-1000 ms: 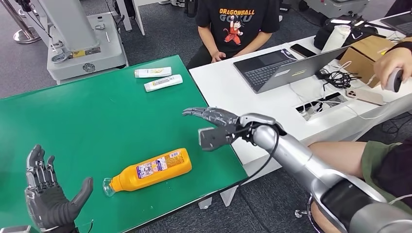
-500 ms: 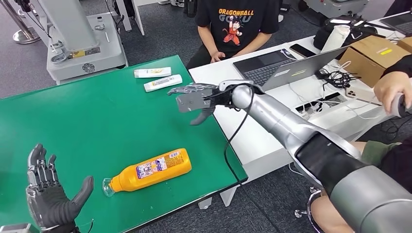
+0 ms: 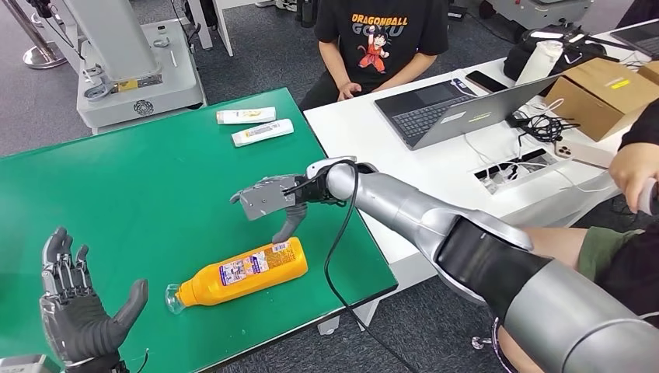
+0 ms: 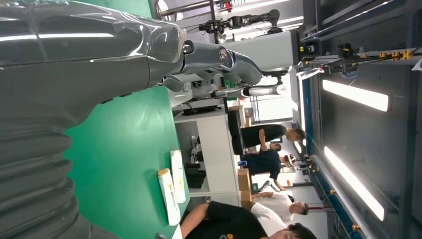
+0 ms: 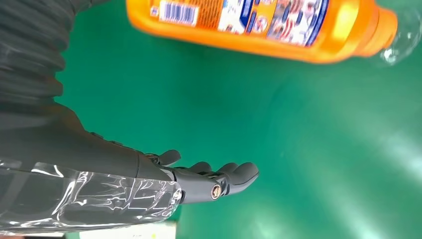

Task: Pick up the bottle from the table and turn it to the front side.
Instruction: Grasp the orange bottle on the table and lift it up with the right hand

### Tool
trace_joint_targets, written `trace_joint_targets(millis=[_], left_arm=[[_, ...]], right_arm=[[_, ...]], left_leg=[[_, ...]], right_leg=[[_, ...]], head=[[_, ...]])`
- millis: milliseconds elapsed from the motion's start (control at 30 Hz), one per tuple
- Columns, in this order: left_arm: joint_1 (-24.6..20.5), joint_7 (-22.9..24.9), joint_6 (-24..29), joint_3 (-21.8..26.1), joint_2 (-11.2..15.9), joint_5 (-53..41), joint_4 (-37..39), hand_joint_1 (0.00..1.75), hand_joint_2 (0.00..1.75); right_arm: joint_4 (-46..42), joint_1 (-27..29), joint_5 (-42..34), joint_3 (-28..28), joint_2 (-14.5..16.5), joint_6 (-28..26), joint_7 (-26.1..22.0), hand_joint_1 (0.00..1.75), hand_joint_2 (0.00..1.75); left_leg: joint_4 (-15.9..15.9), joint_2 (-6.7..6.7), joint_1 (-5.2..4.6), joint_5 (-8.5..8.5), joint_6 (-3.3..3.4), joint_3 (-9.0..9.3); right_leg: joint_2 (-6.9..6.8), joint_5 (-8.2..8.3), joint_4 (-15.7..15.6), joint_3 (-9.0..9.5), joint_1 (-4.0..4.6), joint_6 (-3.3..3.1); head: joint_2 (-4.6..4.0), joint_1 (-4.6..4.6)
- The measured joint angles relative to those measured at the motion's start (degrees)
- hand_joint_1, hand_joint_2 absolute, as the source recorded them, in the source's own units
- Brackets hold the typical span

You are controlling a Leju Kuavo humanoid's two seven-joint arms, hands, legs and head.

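While the orange plastic bottle (image 3: 242, 271) with a clear cap is lying on its side on the green table (image 3: 140, 194), near the front edge, the right hand (image 3: 268, 203) is hovering just above and behind it, not touching it. This hand is holding nothing; its fingers (image 3: 250, 191) are stretching out toward the robot's left and the thumb (image 3: 289, 225) is hanging down toward the bottle's base end. In the right wrist view the bottle (image 5: 259, 27) is showing a printed label w/ barcode, and the right hand's fingers (image 5: 234, 175) are standing apart from it over bare green surface.

The left hand (image 3: 78, 307) is staying low at the front left corner of the table, palm up, fingers spread wide, holding nothing. It is well apart from the bottle; the cap end is pointing approx. toward it.

At the far edge of the green table, two white tubes (image 3: 255, 124) are lying side by side. Beside the green table a white table (image 3: 373, 148) is standing, carrying an open grey laptop (image 3: 458, 105), a brown cardboard box (image 3: 602, 93) and some black cables (image 3: 540, 124). A person in a black printed T-shirt (image 3: 381, 39) is sitting behind the white table. Another person's hand (image 3: 633, 167) is showing at the right edge.
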Motion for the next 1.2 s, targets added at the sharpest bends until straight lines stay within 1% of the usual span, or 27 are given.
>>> trace_joint_targets(millis=[167, 433, 667, 867, 1200], left_arm=[[-0.2, 0.0, 0.0, 0.0, 0.0, 0.2, 0.0, 0.0, 1.75], [-0.7, 0.2, -0.3, 0.0, -0.2, 0.7, 0.6, 0.0, 1.75], [-1.7, 0.7, -0.5, -0.1, -0.5, 1.1, 1.3, 0.0, 1.75], [-1.7, 0.9, -0.7, -0.2, -0.5, 1.1, 1.7, 0.0, 1.75], [-1.9, 1.0, -0.8, -0.3, -0.6, 1.2, 2.2, 0.0, 1.75]], right_arm=[[0.6, 0.7, 0.0, 2.9, 0.7, 0.2, 0.0, 0.0, 1.75], [0.8, 1.4, 1.2, 8.5, 0.8, -0.4, 0.8, 0.0, 1.75], [2.3, 1.9, 4.5, 13.1, 0.8, -2.5, 1.8, 0.0, 1.75], [4.2, 2.7, 4.6, 14.4, 0.6, -4.3, 2.0, 0.0, 1.75], [6.6, 4.5, 4.6, 14.6, 0.2, -6.6, 1.8, 0.0, 1.75]], left_leg=[[0.0, 0.03, 0.0, 0.0, 0.0, 0.0], [0.0, 0.02, 0.0, 0.0, 0.0, 0.01], [0.0, 0.03, 0.0, 0.0, 0.0, 0.01], [0.0, 0.03, 0.0, 0.0, 0.0, 0.02], [0.0, 0.06, 0.0, -0.01, 0.01, 0.03]], right_leg=[[0.04, 0.0, 0.0, 0.0, 0.0, 0.0], [0.03, 0.0, 0.0, 0.0, 0.0, 0.0], [0.04, 0.0, 0.0, -0.01, 0.0, 0.0], [0.03, 0.0, 0.0, -0.02, 0.0, 0.0], [0.08, 0.01, 0.0, -0.01, 0.0, 0.0]], head=[[0.0, 0.0], [0.0, -0.01], [0.0, -0.01], [0.0, 0.0], [0.0, 0.0]])
